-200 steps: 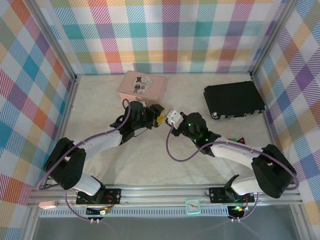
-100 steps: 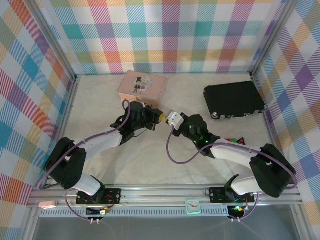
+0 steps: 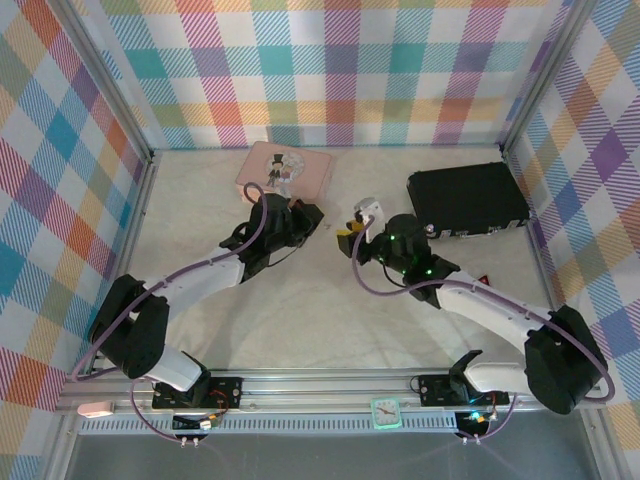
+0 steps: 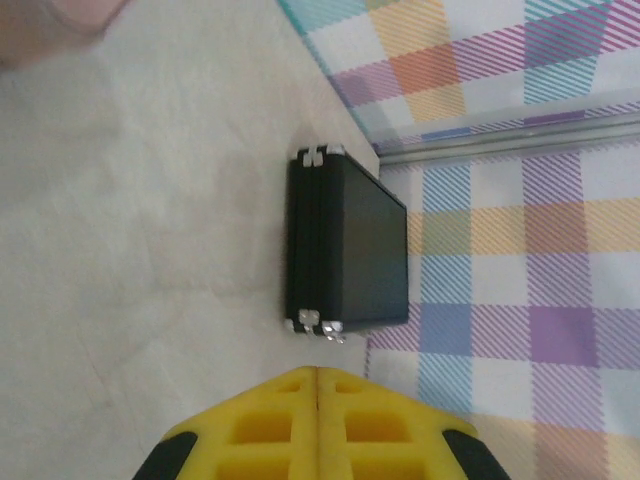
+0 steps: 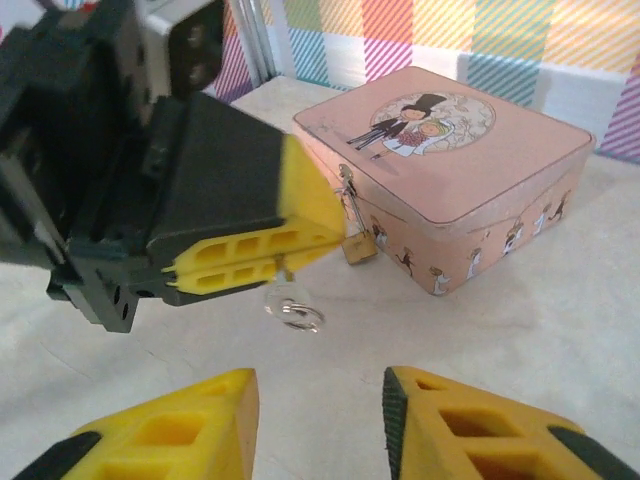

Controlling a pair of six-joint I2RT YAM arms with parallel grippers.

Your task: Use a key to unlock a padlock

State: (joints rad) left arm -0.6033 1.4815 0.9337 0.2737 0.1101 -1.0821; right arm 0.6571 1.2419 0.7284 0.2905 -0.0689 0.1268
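Brass padlock hangs at the front of the pink tin — my left gripper, clamped on the key, ring dangling, is held up away from it; right gripper gapes. Passing the key to my right gripper comes next, I'd judge — blade between my left fingers.

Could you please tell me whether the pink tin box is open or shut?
Shut: the pink rectangular tin box has its lid down flush, and a tiny brass padlock hangs at its front clasp.

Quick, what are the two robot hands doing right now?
Left gripper: closed, pinching the key, ring dangling.
Right gripper: open, holding nothing.
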